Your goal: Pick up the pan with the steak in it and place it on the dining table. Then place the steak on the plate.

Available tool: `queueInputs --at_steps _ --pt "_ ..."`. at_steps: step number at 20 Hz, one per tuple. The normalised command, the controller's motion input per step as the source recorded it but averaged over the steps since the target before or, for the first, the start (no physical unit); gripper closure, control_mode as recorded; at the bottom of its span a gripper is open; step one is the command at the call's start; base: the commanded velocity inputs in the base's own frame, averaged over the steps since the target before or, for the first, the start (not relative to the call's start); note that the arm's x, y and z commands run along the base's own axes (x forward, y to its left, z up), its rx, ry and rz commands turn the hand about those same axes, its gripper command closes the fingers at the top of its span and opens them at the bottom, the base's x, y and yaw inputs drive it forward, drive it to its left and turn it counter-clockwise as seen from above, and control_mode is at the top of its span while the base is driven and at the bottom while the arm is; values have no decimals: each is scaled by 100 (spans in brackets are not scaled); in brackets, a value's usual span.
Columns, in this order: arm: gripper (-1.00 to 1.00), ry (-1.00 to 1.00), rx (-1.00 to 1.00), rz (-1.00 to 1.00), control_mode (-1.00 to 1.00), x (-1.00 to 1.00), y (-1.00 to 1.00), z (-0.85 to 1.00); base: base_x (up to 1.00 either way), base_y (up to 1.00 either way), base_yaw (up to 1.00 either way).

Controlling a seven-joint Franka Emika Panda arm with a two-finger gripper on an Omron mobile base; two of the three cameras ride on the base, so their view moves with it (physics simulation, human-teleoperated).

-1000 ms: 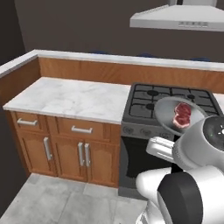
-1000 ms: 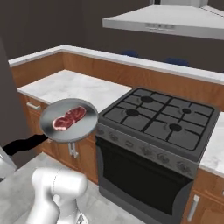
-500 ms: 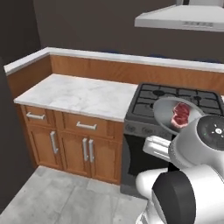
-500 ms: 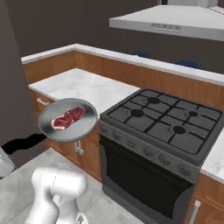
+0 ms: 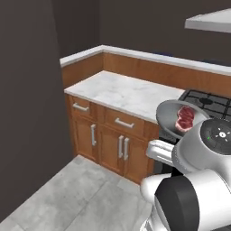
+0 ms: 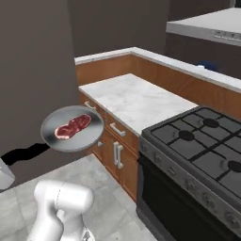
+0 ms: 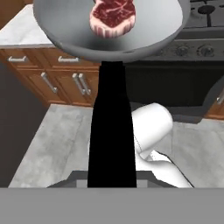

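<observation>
**A:** Pan [image 6: 90, 137] hanging in the air just ahead of the fingers, straight black handle [image 7: 111, 131] running back to them. Fingers hidden under that handle, but drawn in narrow and holding it.

**B:** And the steak [image 7: 113, 17]?

**A:** Lying flat in the pan, beyond the fingers at the far end of the handle, about mid-pan. Red-pink with whitish marbling and a pale fatty edge.

**B:** Surroundings? Obstacles?

**A:** Further out from the fingers, past the pan: black gas stove [image 6: 197, 146] with dark grates and a row of knobs on its front. Next to it, white grey-veined marble tabletop [image 5: 122, 90] over wooden cabinets [image 5: 106, 135] with metal bar pulls. Under the fingers and pan, grey stone-look floor [image 5: 81, 194]. Off to one side, tall flat dark wall [image 5: 27, 90], near the pan in the right base view.

**B:** Differences between the views?

**A:** Right base view: whole round pan seen from above, shallow, smooth grey metal, plus pale range hood [image 6: 207, 26] above the stove. Left base view: pan partly covered by the arm's rounded white joint, rim and steak peeking over it. Hand view: close look along the handle, cabinet fronts beneath the pan.
</observation>
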Motion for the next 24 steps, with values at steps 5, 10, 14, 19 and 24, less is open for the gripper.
queueInputs --at_steps 5,10,14,19,24 --pt "100 0 0 0 100 0 0 0 -1 0 49" --pt "100 0 0 0 100 0 0 0 -1 0 49" --pt "100 0 0 0 100 0 0 0 -1 0 49" --pt "100 0 0 0 100 0 0 0 -1 0 49" --pt "100 0 0 0 100 0 0 0 -1 0 49"
